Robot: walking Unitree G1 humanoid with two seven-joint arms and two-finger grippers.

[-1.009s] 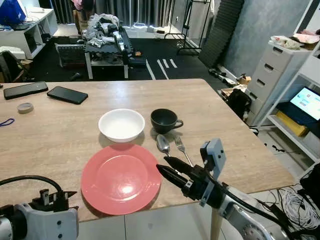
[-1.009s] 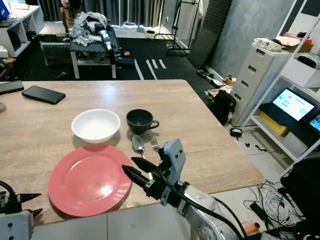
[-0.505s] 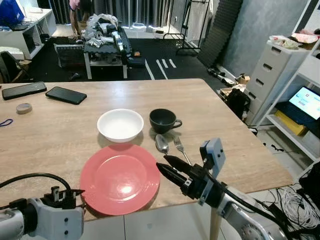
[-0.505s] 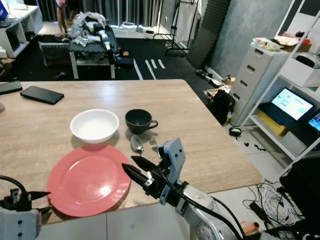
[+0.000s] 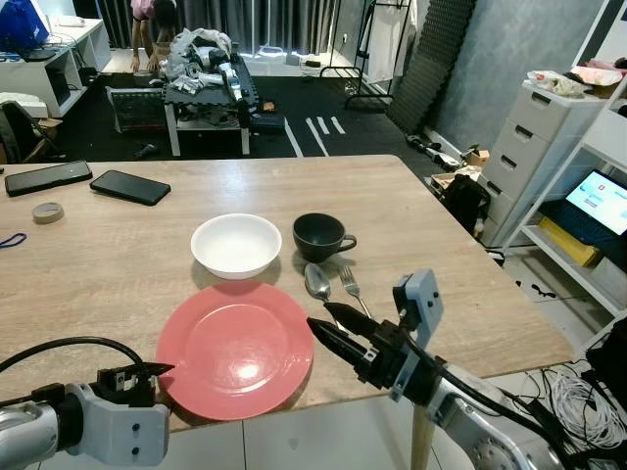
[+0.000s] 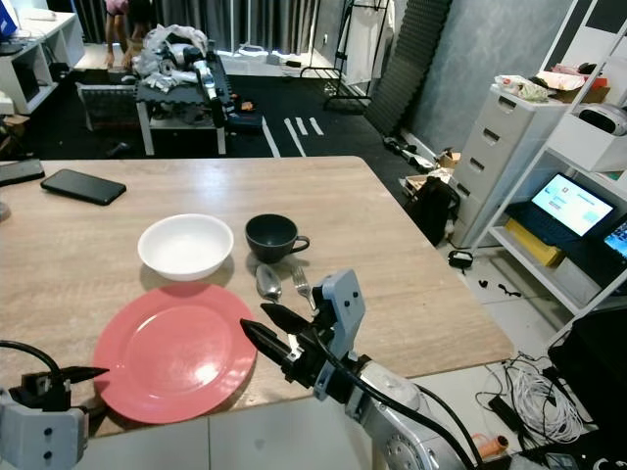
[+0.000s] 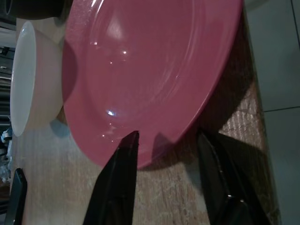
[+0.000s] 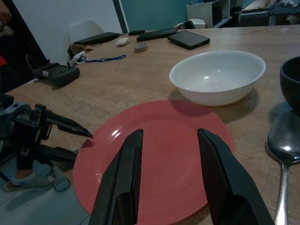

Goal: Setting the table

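Near the plate, both jaws released

At the near edge of the surface (image 5: 118, 264) lies the plate (image 5: 235, 350), between the left gripper (image 7: 171, 143) at its left rim and the right gripper (image 5: 331, 337) at its right rim. Both jaws are apart, holding nothing. It is red, round, glossy.

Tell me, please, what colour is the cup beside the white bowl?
The cup is black, or very dark grey, clearest in the left eye view.

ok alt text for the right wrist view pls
The right pincer, fingers open, hovers over a red plate on a wooden table. Beyond sit a white bowl and a spoon; the left pincer reaches the plate's left edge.
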